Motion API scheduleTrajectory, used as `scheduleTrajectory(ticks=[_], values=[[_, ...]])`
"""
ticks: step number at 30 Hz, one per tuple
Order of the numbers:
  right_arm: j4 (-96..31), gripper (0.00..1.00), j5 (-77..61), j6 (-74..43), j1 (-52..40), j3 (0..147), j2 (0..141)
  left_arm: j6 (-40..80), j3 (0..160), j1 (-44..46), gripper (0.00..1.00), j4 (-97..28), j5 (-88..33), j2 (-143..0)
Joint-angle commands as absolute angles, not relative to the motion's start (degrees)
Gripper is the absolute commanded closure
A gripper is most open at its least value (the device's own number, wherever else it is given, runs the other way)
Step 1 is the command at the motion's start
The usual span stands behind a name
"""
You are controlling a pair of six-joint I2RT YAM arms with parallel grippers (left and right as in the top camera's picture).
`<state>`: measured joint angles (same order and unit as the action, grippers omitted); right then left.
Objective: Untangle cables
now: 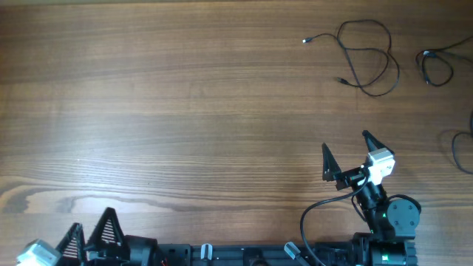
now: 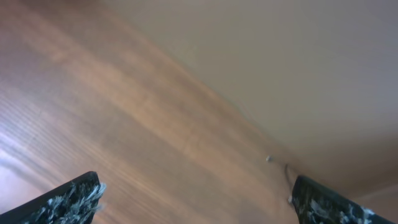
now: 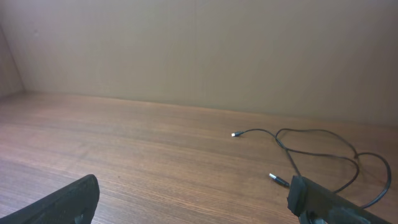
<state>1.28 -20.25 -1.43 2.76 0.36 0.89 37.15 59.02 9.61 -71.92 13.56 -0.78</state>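
On the wood-grain table (image 1: 185, 111) beside a beige wall (image 3: 186, 43), cables (image 1: 389, 44) lie loose; left claw (image 1: 90, 235) and right claw (image 1: 348, 151) gape released.

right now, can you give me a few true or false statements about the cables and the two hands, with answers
1. The right hand is shut on a cable. False: it is open and holds nothing.
2. The looped cable lies on the table, apart from both hands. True.
3. The left hand is open and empty. True.
4. All the cables are bunched in one knot. False: the looped cable lies apart from a second cable and a third cable at the right edge of the overhead view.
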Motion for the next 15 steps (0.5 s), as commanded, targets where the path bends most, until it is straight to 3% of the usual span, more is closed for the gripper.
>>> scheduleTrajectory(ticks=[1, 15], values=[[1.6, 0.00, -19.3, -1.6, 2.4, 0.3, 0.3, 37.1, 57.4, 9.2, 0.00, -68.4, 15.5, -0.3], [1.6, 0.00, -19.3, -1.6, 2.4, 0.3, 0.3, 37.0, 40.1, 9.2, 0.00, -46.7, 15.5, -0.3]])
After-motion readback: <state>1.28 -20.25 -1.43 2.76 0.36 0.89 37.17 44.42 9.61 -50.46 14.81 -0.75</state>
